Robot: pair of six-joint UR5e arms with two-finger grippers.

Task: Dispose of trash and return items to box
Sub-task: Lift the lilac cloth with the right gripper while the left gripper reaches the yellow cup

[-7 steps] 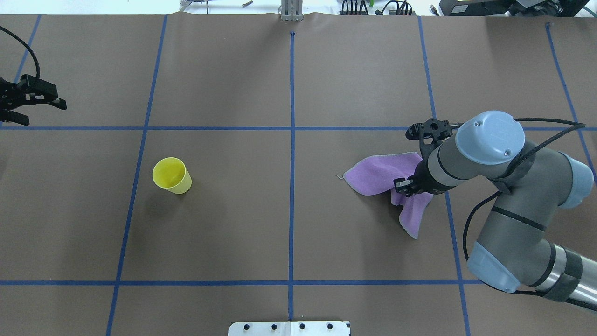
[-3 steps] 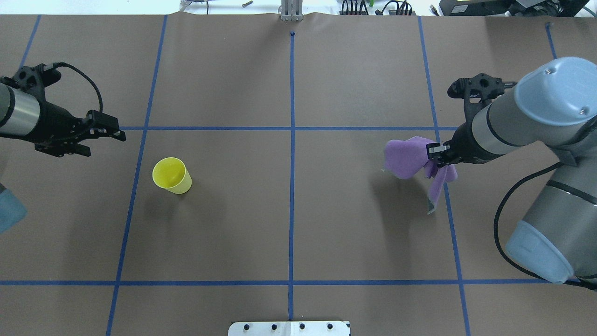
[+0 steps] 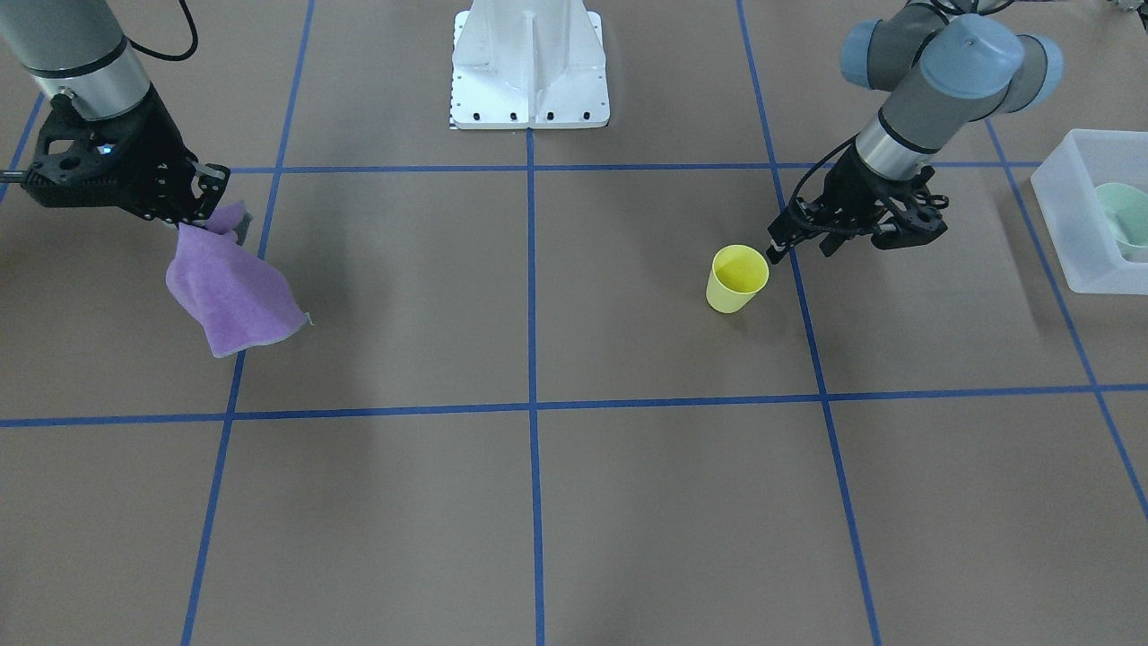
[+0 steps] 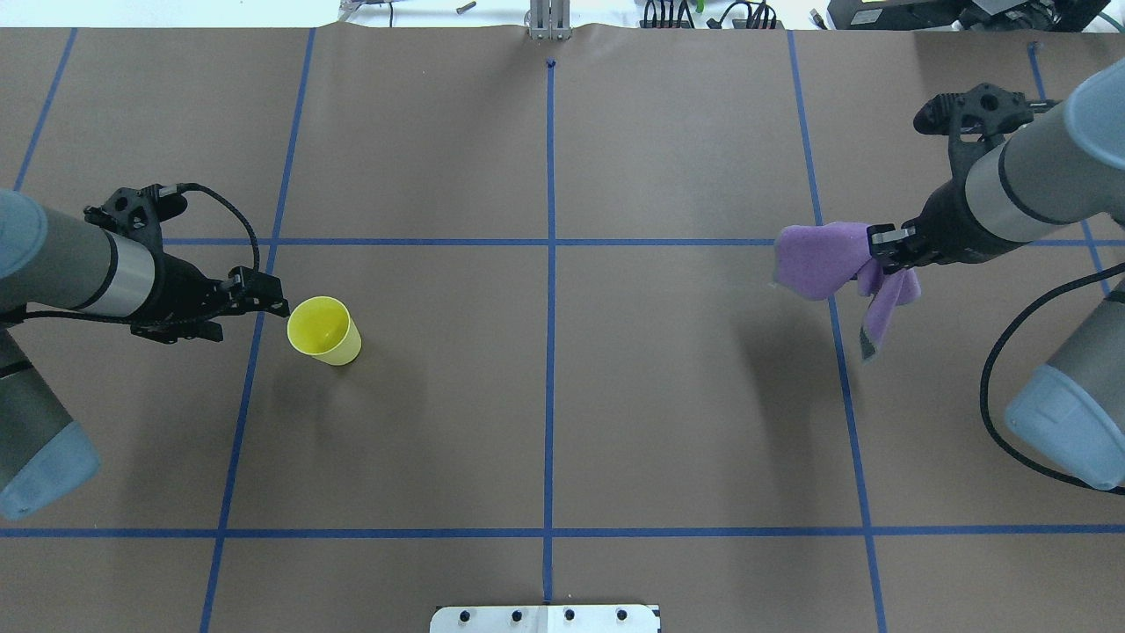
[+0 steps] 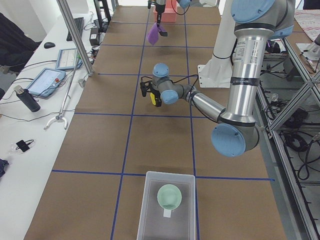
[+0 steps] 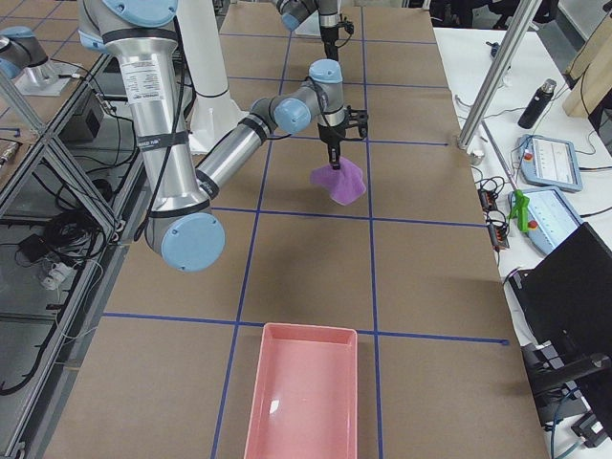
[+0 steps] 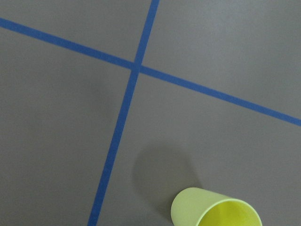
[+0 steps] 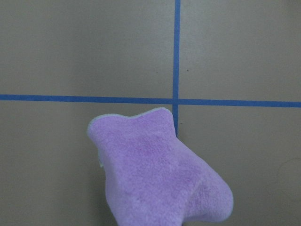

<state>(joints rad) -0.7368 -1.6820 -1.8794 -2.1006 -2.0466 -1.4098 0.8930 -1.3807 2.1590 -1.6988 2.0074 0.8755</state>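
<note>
While the yellow plastic cup stands upright, mouth up, on the brown paper-covered table, the left gripper sits low just beside it, on the side away from the table's middle. Its two black fingers look parted. The one nearer the cup reaches almost to the rim, but the overhead view is too coarse to say whether it touches. The cup is not between the fingers. The left wrist camera catches the cup's rim and side down to the base at its lower edge, near a crossing of blue tape lines.

On the other half of the table, the right gripper is pinched closed on a purple fleece cloth. The cloth hangs clear of the table, with one broad lobe drooping to one side of the fingers and a narrower tail to the other. The view from the right end of the table shows it dangling below the fingers with the paper well beneath it.

The frosted white plastic bin sits at the table's end on the robot's left, well apart from the cup. The mint-green bowl rests inside it, open side up. At the opposite end of the table lies a pink rectangular tray. The white robot base stands between the two arms.
</note>
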